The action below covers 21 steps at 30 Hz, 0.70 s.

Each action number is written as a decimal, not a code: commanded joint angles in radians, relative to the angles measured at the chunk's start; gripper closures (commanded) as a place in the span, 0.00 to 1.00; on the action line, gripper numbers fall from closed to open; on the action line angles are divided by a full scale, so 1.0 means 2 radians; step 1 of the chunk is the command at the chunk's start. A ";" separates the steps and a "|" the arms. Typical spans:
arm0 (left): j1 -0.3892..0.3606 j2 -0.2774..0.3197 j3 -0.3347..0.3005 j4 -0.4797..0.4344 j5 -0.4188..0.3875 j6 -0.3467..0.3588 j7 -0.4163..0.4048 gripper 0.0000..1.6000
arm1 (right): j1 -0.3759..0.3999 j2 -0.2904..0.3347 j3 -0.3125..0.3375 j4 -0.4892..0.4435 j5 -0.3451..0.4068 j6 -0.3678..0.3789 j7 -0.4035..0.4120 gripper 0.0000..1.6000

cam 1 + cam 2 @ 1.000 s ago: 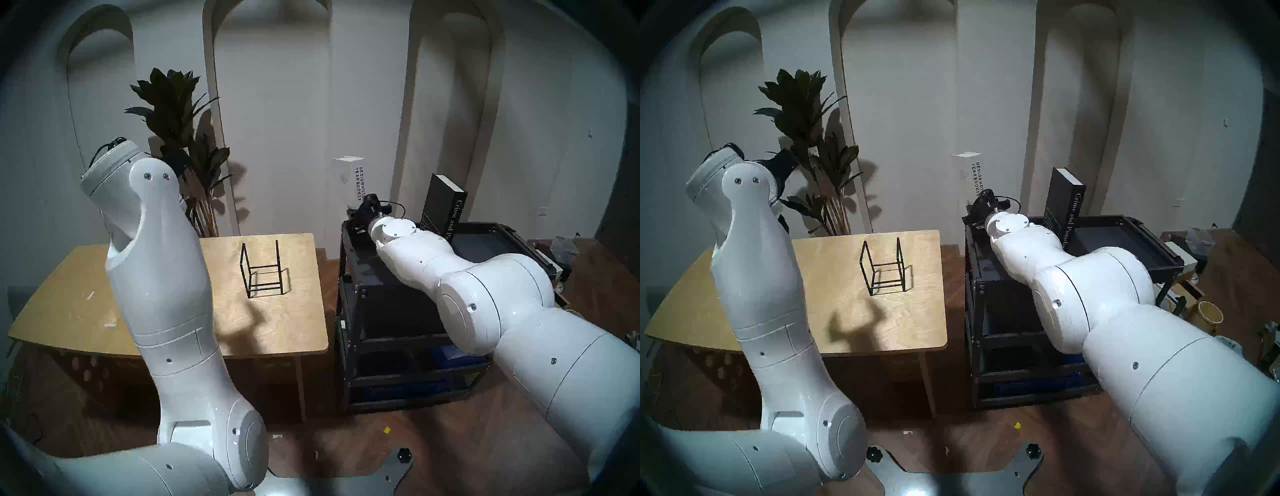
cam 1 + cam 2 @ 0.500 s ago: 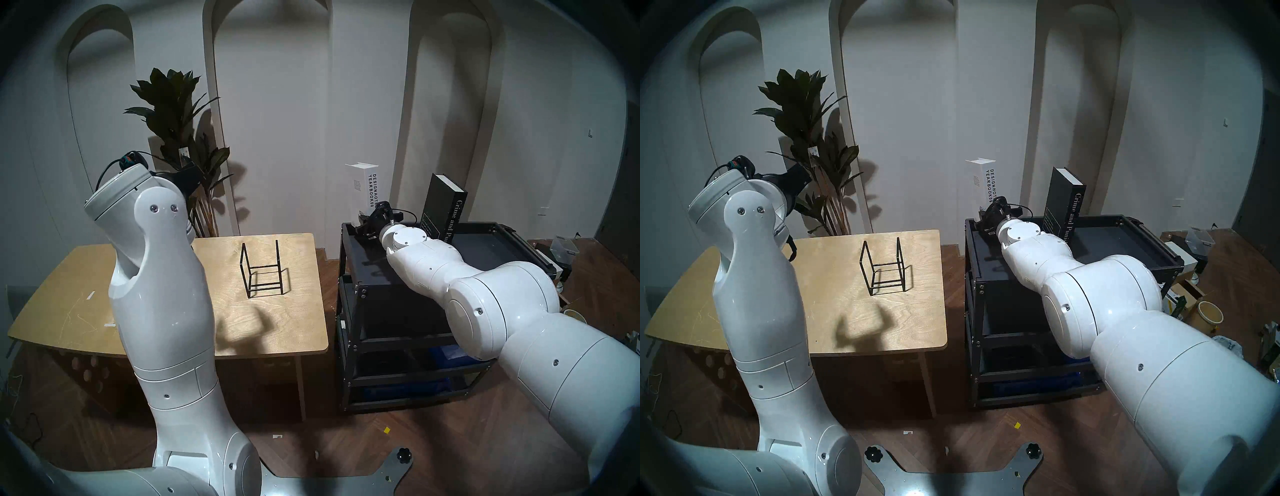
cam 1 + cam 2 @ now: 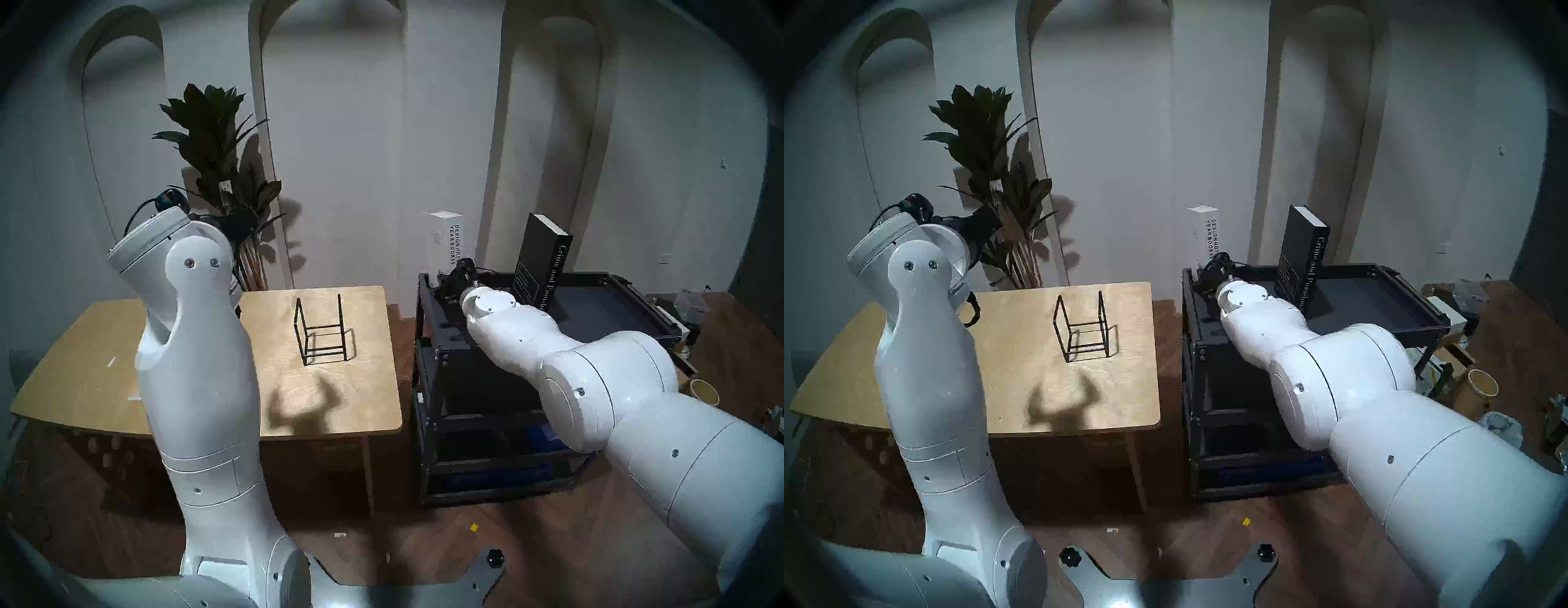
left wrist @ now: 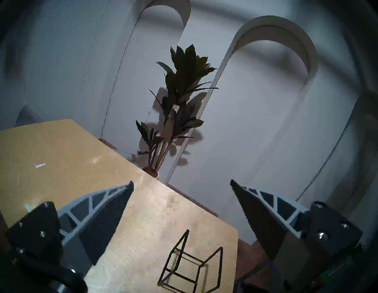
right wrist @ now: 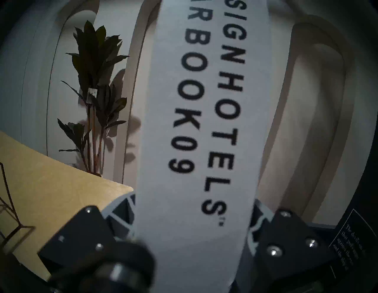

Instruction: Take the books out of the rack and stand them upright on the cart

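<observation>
Far to my left, my left gripper [image 4: 182,185] hangs with its jaws spread wide and nothing between them, raised above the wooden table [image 3: 106,339] in front of the potted plant [image 3: 212,140]; it has no part in this step and I judge it best kept clear. Further right on that table stands the rack [image 3: 321,330], bare of books, so the lifting-out looks done and only the setting-down is left. Right again, at the far-left corner of the cart [image 3: 425,297], my right gripper [image 3: 445,282] is clamped on the lower part of the white book [image 3: 445,242], its DESIGNHOTELS spine facing me and running up and down; in the right wrist view the spine sits between my fingers [image 5: 120,210]. I cannot see whether its foot touches the top tray yet. To do this well I would come down slowly and keep the spine vertical until the bottom edge sits flat inside the tray's lip, then ease the jaws apart only a little and watch for a lean before drawing straight back. A thick book held low can topple as I let go. Furthest right, the dark book [image 3: 541,263], Crime and Punishment, stands on the same tray, apart from mine, and I should not nudge it.
</observation>
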 commanded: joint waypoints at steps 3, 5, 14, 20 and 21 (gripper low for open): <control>-0.001 0.011 0.000 -0.008 -0.013 -0.001 0.027 0.00 | 0.003 0.001 0.001 -0.012 0.000 -0.010 -0.010 1.00; 0.000 0.013 0.002 -0.009 -0.016 -0.001 0.030 0.00 | 0.001 0.003 0.001 -0.012 0.000 -0.011 -0.010 1.00; 0.004 0.016 0.009 -0.010 -0.023 -0.001 0.037 0.00 | -0.004 0.013 0.004 -0.011 0.003 -0.015 -0.013 1.00; 0.005 0.018 0.018 -0.012 -0.027 -0.001 0.047 0.00 | -0.008 0.016 0.009 -0.009 0.008 -0.013 -0.013 1.00; 0.005 0.019 0.020 -0.013 -0.027 -0.001 0.049 0.00 | -0.009 0.016 0.011 -0.008 0.009 -0.011 -0.012 1.00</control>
